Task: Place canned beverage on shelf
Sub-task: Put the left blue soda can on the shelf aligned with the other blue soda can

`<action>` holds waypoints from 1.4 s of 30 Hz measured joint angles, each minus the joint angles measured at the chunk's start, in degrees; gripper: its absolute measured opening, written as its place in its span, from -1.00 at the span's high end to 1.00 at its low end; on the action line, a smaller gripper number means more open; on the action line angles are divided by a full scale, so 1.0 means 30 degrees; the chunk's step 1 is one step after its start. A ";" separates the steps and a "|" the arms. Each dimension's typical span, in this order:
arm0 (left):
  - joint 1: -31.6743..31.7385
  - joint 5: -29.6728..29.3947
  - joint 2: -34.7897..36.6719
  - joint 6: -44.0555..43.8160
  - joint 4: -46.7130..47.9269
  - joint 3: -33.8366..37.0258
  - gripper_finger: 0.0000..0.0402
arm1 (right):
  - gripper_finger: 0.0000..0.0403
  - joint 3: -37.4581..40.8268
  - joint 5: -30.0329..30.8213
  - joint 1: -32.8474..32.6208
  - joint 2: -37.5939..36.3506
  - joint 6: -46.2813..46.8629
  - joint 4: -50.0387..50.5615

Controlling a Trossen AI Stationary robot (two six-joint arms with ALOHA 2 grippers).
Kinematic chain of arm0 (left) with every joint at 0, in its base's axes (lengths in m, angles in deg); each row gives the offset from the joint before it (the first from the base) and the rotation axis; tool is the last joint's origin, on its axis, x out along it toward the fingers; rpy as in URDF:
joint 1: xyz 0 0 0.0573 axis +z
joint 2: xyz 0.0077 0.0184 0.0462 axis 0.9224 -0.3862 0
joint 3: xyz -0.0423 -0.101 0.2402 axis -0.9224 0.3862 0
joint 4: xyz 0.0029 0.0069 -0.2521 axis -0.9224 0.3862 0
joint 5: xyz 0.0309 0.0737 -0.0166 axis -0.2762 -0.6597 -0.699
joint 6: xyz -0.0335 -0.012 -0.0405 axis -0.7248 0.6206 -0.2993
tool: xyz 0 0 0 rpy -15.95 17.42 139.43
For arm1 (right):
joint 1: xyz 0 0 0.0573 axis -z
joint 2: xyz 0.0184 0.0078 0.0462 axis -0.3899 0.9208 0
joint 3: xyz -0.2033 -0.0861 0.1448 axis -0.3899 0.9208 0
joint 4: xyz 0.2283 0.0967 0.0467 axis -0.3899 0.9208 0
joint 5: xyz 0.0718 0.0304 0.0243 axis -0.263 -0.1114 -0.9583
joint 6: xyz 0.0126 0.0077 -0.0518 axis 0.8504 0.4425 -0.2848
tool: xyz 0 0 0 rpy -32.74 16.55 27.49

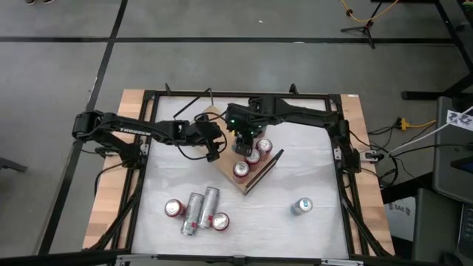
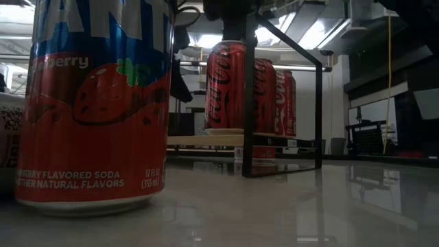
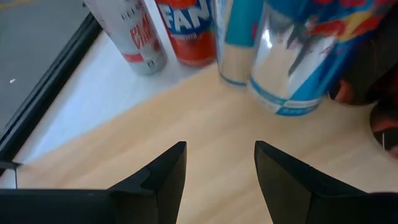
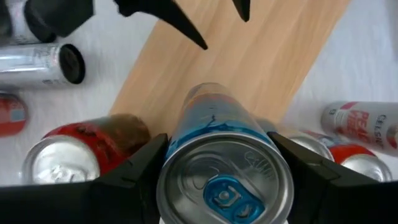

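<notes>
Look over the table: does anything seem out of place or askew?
Yes. Two slim silver cans lie tipped on their sides on the white tabletop instead of standing, and the light-brown wooden shelf sits skewed, diagonal to the table's edges. Nothing looks spilled.

Below the right gripper, the blue can's base is hidden by its own top. Past the left gripper, that can's upper part is cut off.

I'm looking straight down overhead; low camera's sitting at table level beside a Fanta can; both wrists are sharing the shelf at 12 o'clock.
</notes>
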 joint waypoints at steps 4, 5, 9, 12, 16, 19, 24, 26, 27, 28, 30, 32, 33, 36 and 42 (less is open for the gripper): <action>-0.0385 -0.0002 0.0000 -0.0007 0.1012 0.0000 0.10 | -0.13 0.0007 0.0026 0.0000 0.0319 0.0000 0.0277; -0.0502 0.0004 0.0000 -0.0007 0.1446 0.0003 0.10 | -0.13 0.0007 0.0024 0.0007 0.0359 0.0000 0.0277; -0.1009 -0.0123 0.0045 -0.0007 0.3090 0.0000 0.10 | -0.13 0.0007 0.0044 0.0007 0.0520 0.0000 0.0315; -0.1315 -0.0168 0.0058 -0.0001 0.3778 0.0000 0.10 | -0.13 0.0007 0.0051 0.0007 0.0576 -0.0004 0.0380; -0.1717 -0.0175 0.0058 -0.0007 0.4956 0.0000 0.10 | -0.13 0.0007 0.0058 0.0007 0.0576 0.0000 0.0352; -0.2060 -0.0175 0.0058 -0.0007 0.5767 0.0000 0.10 | -0.13 0.0007 0.0065 0.0015 0.0576 0.0000 0.0352; -0.2740 -0.0175 0.0058 -0.0007 0.6498 0.0000 0.10 | -0.13 0.0007 0.0058 0.0007 0.0696 -0.0004 0.0282; -0.3045 -0.0176 0.0058 -0.0007 0.6538 0.0000 0.10 | -0.13 0.0007 0.0061 0.0007 0.0768 -0.0106 0.0241; -0.3204 -0.0182 0.0058 -0.0007 0.6538 0.0000 0.10 | -0.13 -0.0002 0.0058 -0.0002 0.0845 -0.0287 0.0201; -0.3365 -0.0182 0.0058 -0.0004 0.6538 0.0000 0.10 | -0.13 -0.0007 0.0058 -0.0007 0.0900 -0.0432 0.0177; -0.3645 -0.0178 0.0066 -0.0007 0.6533 0.0000 0.10 | -0.13 0.0000 0.0051 -0.0007 0.0969 -0.0498 0.0177; -0.3882 -0.0175 0.0066 -0.0007 0.6535 0.0000 0.10 | -0.13 -0.0007 0.0017 0.0000 0.1026 -0.0847 0.0211; -0.3998 -0.0175 0.0066 -0.0007 0.6532 0.0000 0.10 | -0.13 -0.0007 0.0007 -0.0005 0.1065 -0.1064 0.0237; -0.4244 -0.0176 0.0066 -0.0007 0.6536 0.0000 0.10 | -0.13 -0.0007 0.0000 -0.0007 0.1164 -0.1491 0.0320; -0.4591 -0.0182 0.0066 -0.0007 0.6530 0.0000 0.10 | -0.13 -0.0007 -0.0053 -0.0001 0.1518 -0.1912 0.0468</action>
